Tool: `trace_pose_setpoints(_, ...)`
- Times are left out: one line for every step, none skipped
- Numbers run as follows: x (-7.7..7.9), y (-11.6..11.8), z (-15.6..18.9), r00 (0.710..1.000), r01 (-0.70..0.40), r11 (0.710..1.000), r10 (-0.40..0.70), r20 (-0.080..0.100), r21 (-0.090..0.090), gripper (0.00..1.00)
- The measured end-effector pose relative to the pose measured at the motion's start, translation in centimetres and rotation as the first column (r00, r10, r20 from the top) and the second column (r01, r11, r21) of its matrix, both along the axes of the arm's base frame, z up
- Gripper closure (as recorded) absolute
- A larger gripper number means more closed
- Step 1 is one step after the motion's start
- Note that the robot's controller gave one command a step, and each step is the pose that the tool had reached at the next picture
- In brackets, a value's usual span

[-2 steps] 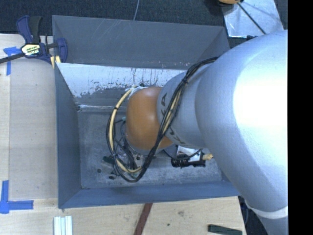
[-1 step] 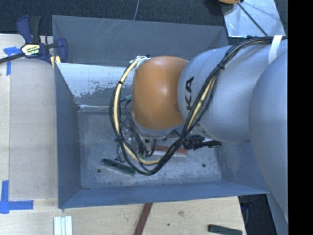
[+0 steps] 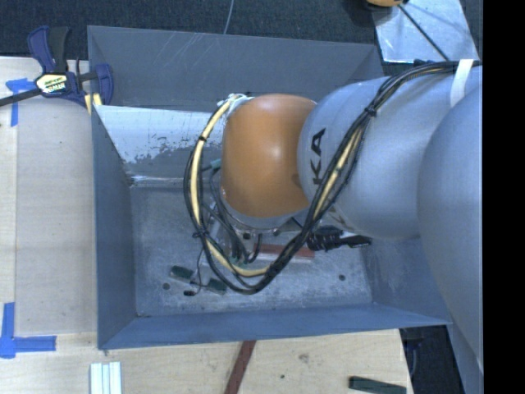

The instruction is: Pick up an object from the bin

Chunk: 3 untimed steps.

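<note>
The gripper (image 3: 244, 235) hangs low over the middle of the bin floor, mostly hidden under the orange cover and its cables. A reddish-brown, flat, elongated thing (image 3: 287, 254) lies just to its right on the floor, partly covered by the cables. Two small dark green pieces lie to its lower left: one (image 3: 180, 274) nearer the left wall, the other (image 3: 217, 286) close to the front wall. I cannot tell whether the gripper touches any of them.
The arm reaches in from the right and covers the bin's right half. Looped yellow and black cables hang down to the floor around the gripper. The bin's sloped walls stand close on the left and front.
</note>
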<state>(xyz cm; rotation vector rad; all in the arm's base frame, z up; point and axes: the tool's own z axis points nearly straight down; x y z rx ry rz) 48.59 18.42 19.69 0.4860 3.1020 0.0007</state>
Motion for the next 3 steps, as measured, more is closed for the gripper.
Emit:
trace_pose_setpoints(0.0,0.0,0.0,1.0,0.0,1.0,0.0,0.0,0.0,0.0)
trace_pose_setpoints(0.5,-0.8,-5.9,1.0,-0.015,1.0,0.015,0.006,0.002,0.0)
trace_pose_setpoints(1.5,-1.8,-12.6,0.996,-0.091,0.996,0.091,0.002,0.0,1.0)
